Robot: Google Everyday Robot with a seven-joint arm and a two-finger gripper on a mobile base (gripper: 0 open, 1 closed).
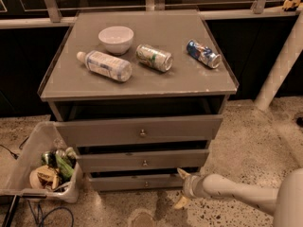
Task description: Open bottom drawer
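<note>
The arm (236, 193) reaches in low from the right, over the speckled floor (246, 145). Its gripper (181, 189) sits just beside the right end of the bottom drawer (118, 182), fingers spread wide and holding nothing. That drawer is the lowest and narrowest front, with a small knob (146, 184) at its centre. A plastic bin (28, 150) of rubbish stands to the left. Above are the middle drawer (109, 162) and top drawer (94, 131). On the grey top (189, 79) lie a bottle (104, 65), a bowl (116, 39) and two cans (154, 57) (203, 54). A rail (28, 22) runs behind.
</note>
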